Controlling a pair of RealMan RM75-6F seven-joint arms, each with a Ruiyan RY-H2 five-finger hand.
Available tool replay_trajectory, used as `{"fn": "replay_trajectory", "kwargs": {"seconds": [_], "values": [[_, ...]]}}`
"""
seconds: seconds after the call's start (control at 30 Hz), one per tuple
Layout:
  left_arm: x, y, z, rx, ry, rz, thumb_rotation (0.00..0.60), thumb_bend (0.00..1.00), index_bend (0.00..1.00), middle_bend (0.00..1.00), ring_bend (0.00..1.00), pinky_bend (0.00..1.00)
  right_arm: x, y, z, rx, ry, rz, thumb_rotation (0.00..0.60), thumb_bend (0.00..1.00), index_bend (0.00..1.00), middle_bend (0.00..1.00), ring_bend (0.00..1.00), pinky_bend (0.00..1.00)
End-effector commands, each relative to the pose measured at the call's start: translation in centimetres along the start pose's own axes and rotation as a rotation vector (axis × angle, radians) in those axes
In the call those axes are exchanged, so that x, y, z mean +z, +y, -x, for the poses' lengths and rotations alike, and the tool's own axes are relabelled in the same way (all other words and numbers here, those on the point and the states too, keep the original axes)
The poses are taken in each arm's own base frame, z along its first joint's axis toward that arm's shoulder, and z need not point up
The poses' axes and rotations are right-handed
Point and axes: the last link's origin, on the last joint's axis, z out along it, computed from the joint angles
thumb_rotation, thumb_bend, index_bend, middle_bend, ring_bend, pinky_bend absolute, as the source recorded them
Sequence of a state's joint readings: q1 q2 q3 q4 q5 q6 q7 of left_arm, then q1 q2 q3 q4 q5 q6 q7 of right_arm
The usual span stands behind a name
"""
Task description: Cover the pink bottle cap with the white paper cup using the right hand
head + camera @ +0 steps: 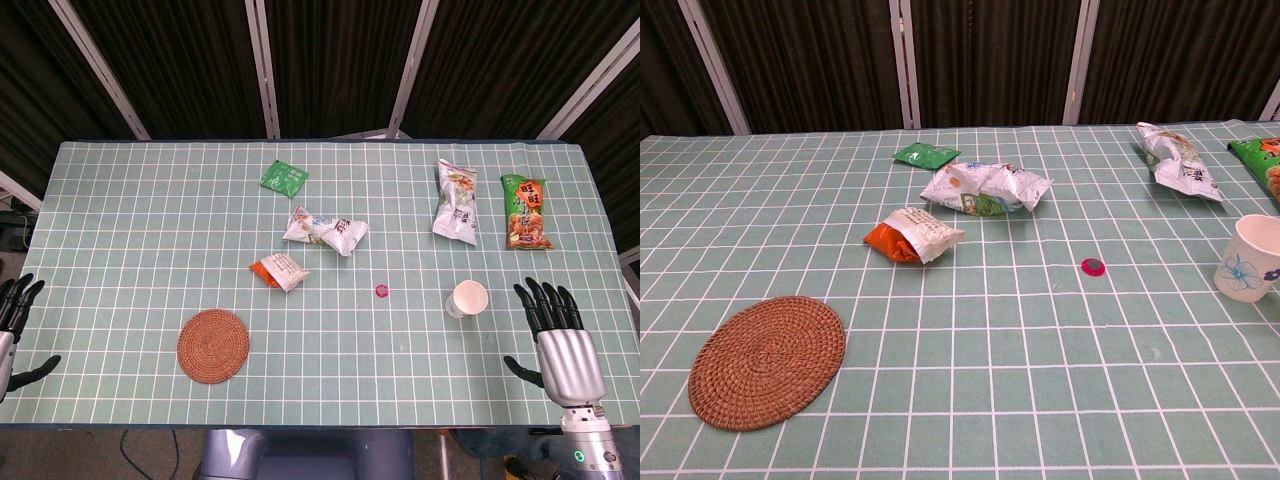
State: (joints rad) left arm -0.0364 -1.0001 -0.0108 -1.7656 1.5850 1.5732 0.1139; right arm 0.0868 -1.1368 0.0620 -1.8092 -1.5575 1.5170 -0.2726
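Observation:
A small pink bottle cap (381, 291) lies on the green checked table (150, 250); the chest view shows the cap (1093, 265) right of centre. The white paper cup (467, 298) stands upright, mouth up, to the right of the cap, and the chest view shows the cup (1247, 258) with a blue flower print. My right hand (558, 330) hovers at the table's front right, fingers spread and holding nothing, a short way right of the cup. My left hand (14, 318) is at the far left edge, fingers apart and empty. Neither hand appears in the chest view.
A round woven coaster (213, 345) lies front left. An orange and white snack bag (279, 270), a white snack bag (326, 230) and a green sachet (284, 178) sit mid-table. Two more snack bags (455, 203) (525, 211) lie at the back right.

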Motion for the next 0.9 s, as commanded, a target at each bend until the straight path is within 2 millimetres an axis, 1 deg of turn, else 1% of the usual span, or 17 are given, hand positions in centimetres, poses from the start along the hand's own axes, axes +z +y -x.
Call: {"fn": "replay_trajectory", "kwargs": {"seconds": [0.03, 0.27, 0.4, 0.47, 0.5, 0.67, 0.8, 0.9], "values": [[0.0, 0.0, 0.0, -0.002, 0.000, -0.001, 0.600, 0.00, 0.00, 0.00, 0.00, 0.00, 0.0, 0.0, 0.0, -0.004, -0.002, 0.002, 0.600, 0.00, 0.00, 0.00, 0.00, 0.00], [0.0, -0.2, 0.1, 0.000, -0.004, -0.008, 0.600, 0.00, 0.00, 0.00, 0.00, 0.00, 0.1, -0.2, 0.6, -0.032, -0.024, -0.004, 0.600, 0.00, 0.00, 0.00, 0.00, 0.00], [0.1, -0.2, 0.1, 0.001, -0.001, -0.015, 0.600, 0.00, 0.00, 0.00, 0.00, 0.00, 0.6, -1.1, 1.8, -0.109, -0.052, -0.055, 0.600, 0.00, 0.00, 0.00, 0.00, 0.00], [0.2, -0.2, 0.1, 0.005, 0.001, -0.021, 0.600, 0.00, 0.00, 0.00, 0.00, 0.00, 1.1, -1.5, 2.5, -0.193, -0.072, -0.112, 0.600, 0.00, 0.00, 0.00, 0.00, 0.00], [0.4, -0.3, 0.2, 0.006, 0.000, -0.026, 0.600, 0.00, 0.00, 0.00, 0.00, 0.00, 1.5, -2.0, 3.1, -0.295, -0.077, -0.176, 0.600, 0.00, 0.00, 0.00, 0.00, 0.00], [0.8, -0.6, 0.5, 0.012, -0.009, -0.053, 0.600, 0.00, 0.00, 0.00, 0.00, 0.00, 3.4, -4.0, 5.4, -0.597, -0.031, -0.386, 0.600, 0.00, 0.00, 0.00, 0.00, 0.00], [1.0, -0.7, 0.6, 0.013, -0.012, -0.062, 0.600, 0.00, 0.00, 0.00, 0.00, 0.00, 4.9, -5.0, 7.7, -0.765, -0.024, -0.502, 0.600, 0.00, 0.00, 0.00, 0.00, 0.00], [1.1, -0.8, 0.7, 0.016, -0.017, -0.064, 0.600, 0.00, 0.00, 0.00, 0.00, 0.00, 5.7, -5.5, 8.9, -0.856, -0.021, -0.557, 0.600, 0.00, 0.00, 0.00, 0.00, 0.00]]}}
